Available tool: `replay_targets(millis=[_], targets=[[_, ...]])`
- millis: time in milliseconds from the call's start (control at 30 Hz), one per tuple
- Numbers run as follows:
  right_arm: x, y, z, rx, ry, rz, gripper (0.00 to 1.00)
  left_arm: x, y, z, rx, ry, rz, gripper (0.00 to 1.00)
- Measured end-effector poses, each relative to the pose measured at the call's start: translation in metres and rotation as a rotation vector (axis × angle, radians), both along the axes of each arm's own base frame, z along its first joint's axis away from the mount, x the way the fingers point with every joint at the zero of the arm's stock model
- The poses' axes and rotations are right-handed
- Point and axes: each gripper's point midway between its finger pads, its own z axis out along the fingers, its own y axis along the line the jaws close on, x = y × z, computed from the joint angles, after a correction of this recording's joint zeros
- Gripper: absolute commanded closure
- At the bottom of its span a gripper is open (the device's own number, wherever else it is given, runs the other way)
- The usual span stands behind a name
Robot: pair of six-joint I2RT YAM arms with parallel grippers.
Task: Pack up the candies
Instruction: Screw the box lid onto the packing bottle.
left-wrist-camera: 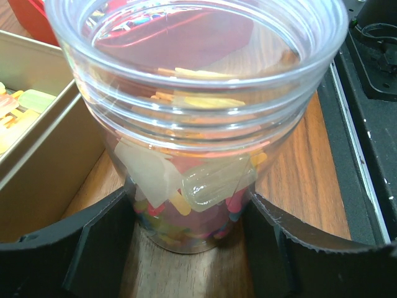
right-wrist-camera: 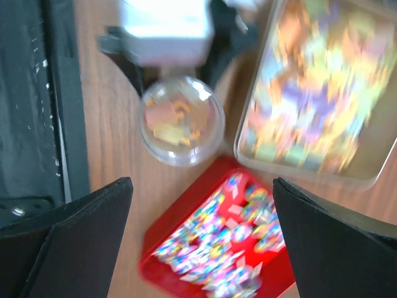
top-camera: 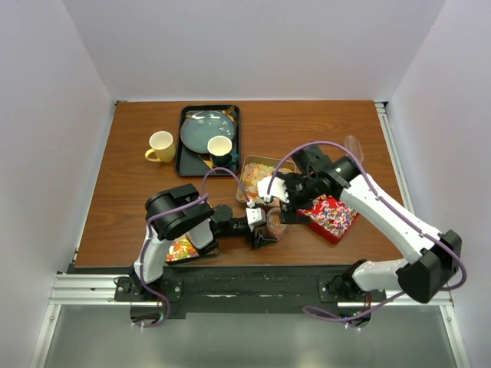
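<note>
Clamped in the left gripper (left-wrist-camera: 189, 248), the clear jar (left-wrist-camera: 192, 124) holds candies (left-wrist-camera: 186, 217); right gripper (right-wrist-camera: 201, 236) hangs wide open and empty above the red tray (right-wrist-camera: 186, 248). Next: pick more candies.

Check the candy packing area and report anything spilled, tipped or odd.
Nothing stands out. The clear jar stands upright between the left gripper fingers with candies inside, and the red tray and metal tin keep theirs; no spill shows.

Your left gripper (left-wrist-camera: 189, 248) reaches right, its black fingers (left-wrist-camera: 99, 248) clamped around something. Your right gripper (right-wrist-camera: 201, 242) hovers above, jaws spread wide, holding nothing.
</note>
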Motion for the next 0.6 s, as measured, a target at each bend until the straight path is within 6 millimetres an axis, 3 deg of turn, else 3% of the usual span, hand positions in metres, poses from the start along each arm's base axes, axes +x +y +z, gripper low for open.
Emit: replay_targets(millis=[167, 333, 500, 600], targets=[[0.006, 0.02, -0.016, -0.017, 0.019, 0.215, 0.01, 0.0, 0.0, 0.0, 0.0, 0.0, 0.0, 1.0], [0.0, 0.021, -0.037, -0.065, 0.048, 0.381, 0.02, 0.0, 0.0, 0.0, 0.001, 0.0, 0.0, 1.0], [-0.012, 0.022, -0.042, -0.079, 0.076, 0.48, 0.09, 0.0, 0.0, 0.0, 0.0, 0.0, 0.0, 1.0], [-0.013, 0.022, -0.045, -0.085, 0.084, 0.501, 0.18, 0.0, 0.0, 0.0, 0.0, 0.0, 0.0, 1.0]])
